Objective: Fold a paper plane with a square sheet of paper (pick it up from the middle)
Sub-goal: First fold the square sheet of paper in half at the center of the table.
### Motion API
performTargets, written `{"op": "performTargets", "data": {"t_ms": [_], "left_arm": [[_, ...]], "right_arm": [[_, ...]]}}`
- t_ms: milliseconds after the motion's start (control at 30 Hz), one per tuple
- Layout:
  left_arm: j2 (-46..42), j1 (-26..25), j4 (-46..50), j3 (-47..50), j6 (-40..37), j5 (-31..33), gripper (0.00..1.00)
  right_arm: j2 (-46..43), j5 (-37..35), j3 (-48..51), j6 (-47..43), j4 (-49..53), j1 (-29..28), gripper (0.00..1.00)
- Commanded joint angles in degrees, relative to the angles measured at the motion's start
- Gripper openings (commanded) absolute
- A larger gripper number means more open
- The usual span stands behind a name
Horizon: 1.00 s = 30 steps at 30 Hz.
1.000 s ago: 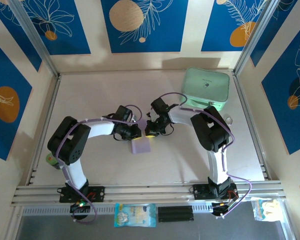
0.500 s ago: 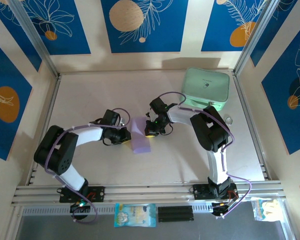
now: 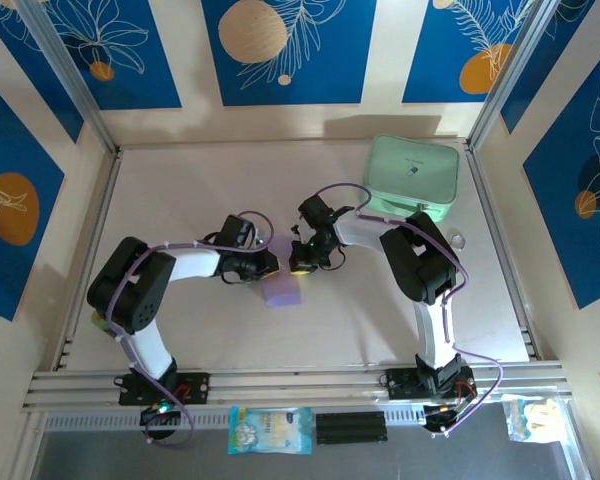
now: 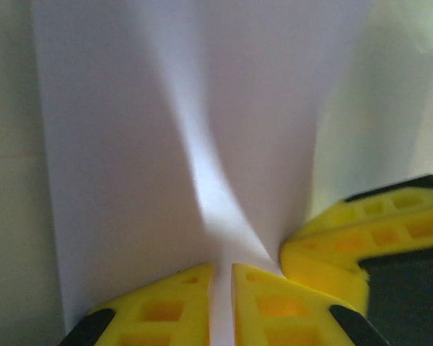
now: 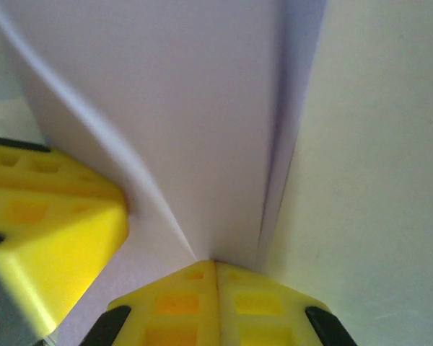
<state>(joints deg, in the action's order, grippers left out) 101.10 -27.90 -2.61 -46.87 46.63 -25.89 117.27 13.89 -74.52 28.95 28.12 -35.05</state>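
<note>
Left arm (image 3: 148,345) and right arm (image 3: 432,330) are showing white link shells with bulky black joint housings. A thin purple cable (image 3: 195,241) is running along each arm, mid-frame in the top view. Black bases (image 3: 160,388) at the bottom edge are carrying red wiring and a small green light. Left gripper (image 4: 221,303) and right gripper (image 5: 216,306) are showing yellow moulded fingers (image 4: 166,311) with square recessed pockets and black outer corners.

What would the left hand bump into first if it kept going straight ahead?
The sheet of paper stretches right ahead, so the left hand would push into that first. The right hand probably comes next.
</note>
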Motion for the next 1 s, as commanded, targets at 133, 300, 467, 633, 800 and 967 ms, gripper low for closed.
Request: {"op": "performTargets", "data": {"t_ms": [133,300,467,633,800,967], "left_arm": [[0.94,3.55,-2.06,3.7,1.92,3.82,0.16],[-1.39,7.97,-1.66,7.64,1.52,5.39,0.16],[-4.92,10.58,-0.14,7.93,-0.09,3.73,0.16],[-8.64,8.82,-3.38,6.81,0.65,-0.98,0.17],[-8.07,4.81,-5.52,4.77,1.09,-1.35,0.17],[-2.96,3.39,-8.58,2.92,2.53,-3.11,0.17]], "right_arm": [[8.49,-17.53,4.73,-0.15,6.5,0.15,0.03],[8.67,-18.7,4.8,-0.17,6.77,0.66,0.03],[8.68,-19.07,4.58,-0.8,6.86,0.69,0.04],[8.16,-18.92,3.56,-3.37,7.21,0.36,0.04],[7.97,-17.57,1.95,-7.0,7.5,-0.12,0.03],[8.09,-16.88,0.61,-8.26,7.9,-0.11,0.04]]}}
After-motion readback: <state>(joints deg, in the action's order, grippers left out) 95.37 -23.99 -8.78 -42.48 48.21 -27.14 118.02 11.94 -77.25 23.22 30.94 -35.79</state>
